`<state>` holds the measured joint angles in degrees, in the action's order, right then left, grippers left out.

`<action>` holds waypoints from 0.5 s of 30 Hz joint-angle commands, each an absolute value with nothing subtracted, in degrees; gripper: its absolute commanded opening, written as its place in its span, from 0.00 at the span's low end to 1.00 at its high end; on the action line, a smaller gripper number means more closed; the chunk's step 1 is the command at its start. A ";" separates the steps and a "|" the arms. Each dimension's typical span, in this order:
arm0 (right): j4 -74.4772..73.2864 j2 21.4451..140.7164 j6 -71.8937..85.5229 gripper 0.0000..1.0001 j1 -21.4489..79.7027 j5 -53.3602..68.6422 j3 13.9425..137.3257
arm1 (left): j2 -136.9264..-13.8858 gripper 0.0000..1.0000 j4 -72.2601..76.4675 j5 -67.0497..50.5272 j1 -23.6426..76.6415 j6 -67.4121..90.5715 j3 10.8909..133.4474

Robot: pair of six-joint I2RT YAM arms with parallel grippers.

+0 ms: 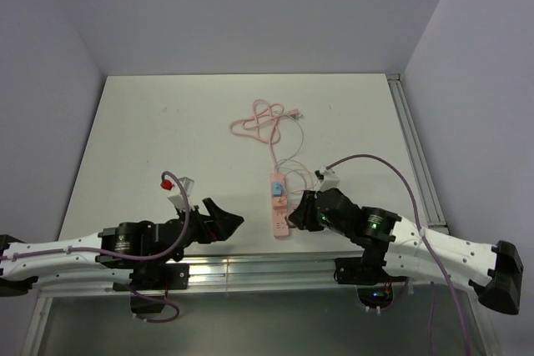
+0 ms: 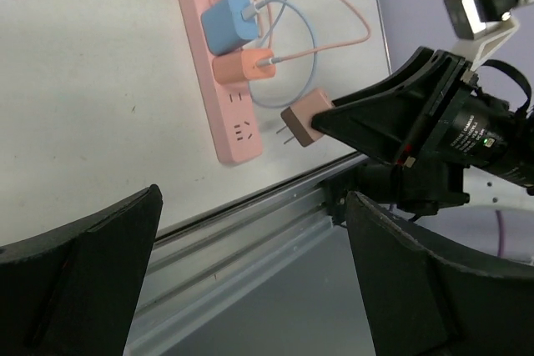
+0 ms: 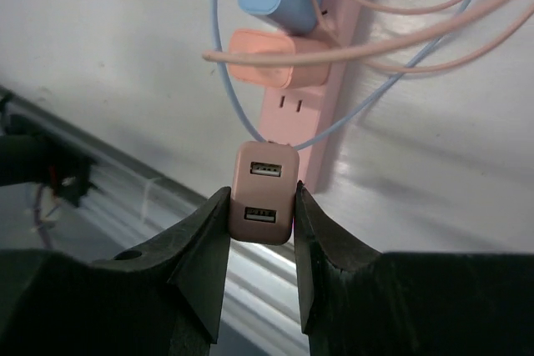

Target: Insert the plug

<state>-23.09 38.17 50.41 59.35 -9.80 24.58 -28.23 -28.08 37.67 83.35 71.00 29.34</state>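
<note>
Pink plug (image 3: 264, 192), pinched in my right tool (image 3: 261, 204), hangs just beside the near end of the power strip (image 2: 225, 97), prongs aimed at its free socket (image 2: 243, 132); my left tool (image 2: 254, 206) is spread wide, farther off

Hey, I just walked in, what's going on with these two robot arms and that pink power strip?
The right gripper is clamped on a dusty-pink two-port USB charger plug, holding it beside the near end of the pink plastic power strip, prongs not yet inserted. A blue charger and an orange charger already sit in the strip. The left gripper hangs open and empty nearby.
</note>
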 commanded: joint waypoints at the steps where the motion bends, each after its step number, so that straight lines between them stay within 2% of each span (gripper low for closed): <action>1: -21.35 43.49 48.34 0.00 65.18 -20.52 30.23 | -30.23 0.97 -24.53 35.25 83.67 71.90 29.53; 5: -21.71 47.36 50.18 0.00 74.76 -31.80 31.99 | -32.34 0.97 -23.20 35.24 83.67 70.75 29.79; 15: -19.69 56.94 51.68 0.00 80.15 -41.73 34.19 | -27.69 0.97 -24.53 35.86 83.58 72.07 27.70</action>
